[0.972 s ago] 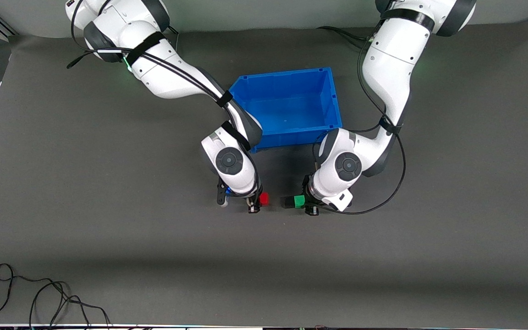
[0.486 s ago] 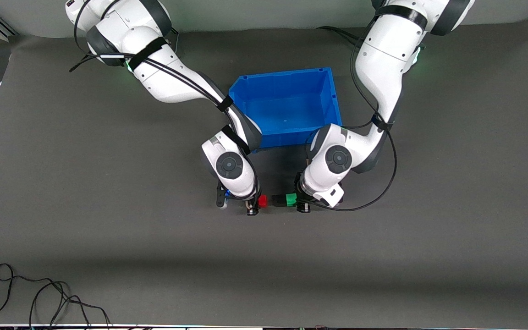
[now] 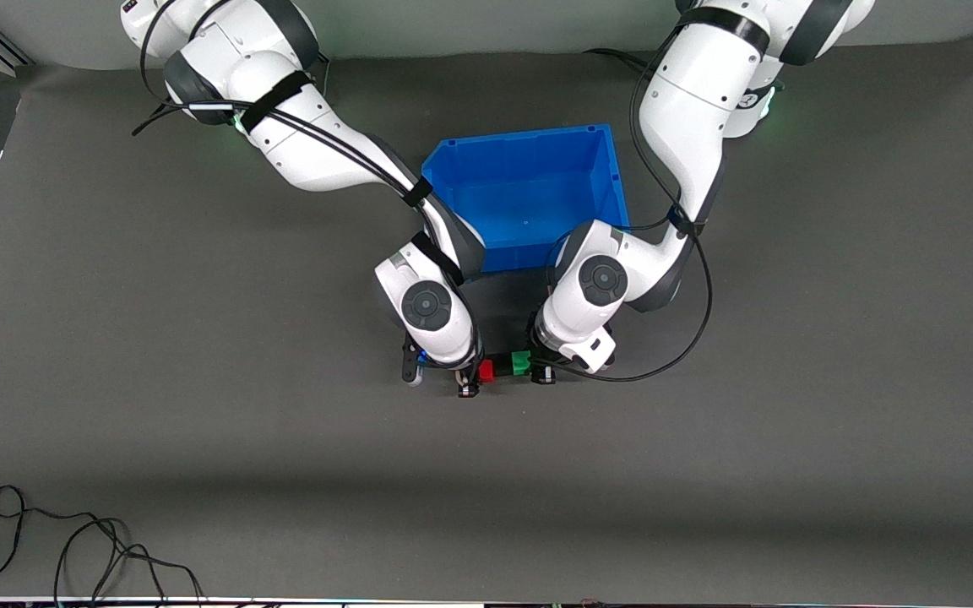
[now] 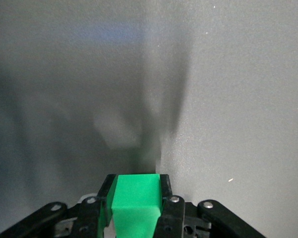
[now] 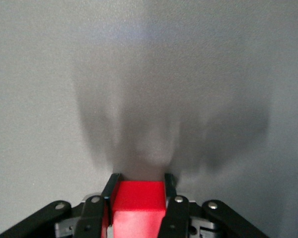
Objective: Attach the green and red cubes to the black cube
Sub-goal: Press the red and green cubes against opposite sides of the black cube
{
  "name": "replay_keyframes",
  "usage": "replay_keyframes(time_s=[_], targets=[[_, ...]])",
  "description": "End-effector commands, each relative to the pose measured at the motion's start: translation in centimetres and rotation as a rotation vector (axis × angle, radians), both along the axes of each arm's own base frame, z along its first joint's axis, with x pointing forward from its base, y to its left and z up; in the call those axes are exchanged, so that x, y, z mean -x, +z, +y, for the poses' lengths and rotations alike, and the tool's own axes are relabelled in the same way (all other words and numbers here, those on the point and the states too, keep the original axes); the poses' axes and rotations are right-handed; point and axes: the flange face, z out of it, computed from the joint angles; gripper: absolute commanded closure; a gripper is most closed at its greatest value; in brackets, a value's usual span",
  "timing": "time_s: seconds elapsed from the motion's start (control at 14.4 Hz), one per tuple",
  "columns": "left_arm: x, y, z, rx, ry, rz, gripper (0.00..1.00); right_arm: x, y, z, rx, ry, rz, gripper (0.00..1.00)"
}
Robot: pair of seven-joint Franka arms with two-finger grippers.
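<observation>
Three cubes form one short row over the grey mat, just on the camera side of the blue bin. The red cube (image 3: pixel 486 370) is at the right arm's end, the black cube (image 3: pixel 503 368) is in the middle, and the green cube (image 3: pixel 520 362) is at the left arm's end. They appear to touch. My left gripper (image 3: pixel 529 369) is shut on the green cube (image 4: pixel 135 201), which is clamped between its fingers (image 4: pixel 166 191). My right gripper (image 3: pixel 478 373) is shut on the red cube (image 5: pixel 139 203). I cannot make out the black cube in either wrist view.
The blue bin (image 3: pixel 613 181) stands open and empty between the two arms, partly covered by their wrists. A black cable (image 3: pixel 73 549) lies coiled near the table's front edge at the right arm's end.
My left gripper has carried the green cube, with the black cube on it, toward the right arm. The gap to the red cube has closed. The right gripper has barely moved.
</observation>
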Motion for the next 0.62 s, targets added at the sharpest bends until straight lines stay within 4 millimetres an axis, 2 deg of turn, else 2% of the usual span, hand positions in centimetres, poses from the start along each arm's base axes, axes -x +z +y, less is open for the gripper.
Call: replay_keyframes(time_s=[0.0,0.07,0.14,0.21,0.35,0.49,0.56], targets=[[-0.3,-0.3,-0.7,0.003,0.022,-0.028,0.68,0.0,-0.9,0.7,0.006,-0.019,0.007,1.0],[-0.3,-0.3,-0.7,0.004,0.023,-0.028,0.6,0.0,-1.1,0.6,0.007,-0.018,0.009,1.0],[-0.3,-0.3,-0.7,0.003,0.022,-0.028,0.42,0.1,-1.4,0.6,0.008,-0.018,0.011,1.0],[-0.4,-0.4,-0.6,0.001,0.025,-0.028,0.39,0.1,-1.6,0.6,0.01,-0.018,0.013,1.0],[-0.7,-0.3,-0.2,-0.004,0.026,-0.025,0.0,0.0,-1.5,0.5,0.011,-0.014,0.011,1.0],[-1.6,0.3,1.1,-0.019,0.031,-0.036,0.0,-0.2,-1.3,0.4,0.009,-0.014,0.006,0.96],[-2.4,0.5,2.4,-0.044,0.037,-0.047,0.0,-0.4,-0.9,0.6,0.004,-0.008,-0.002,0.82]])
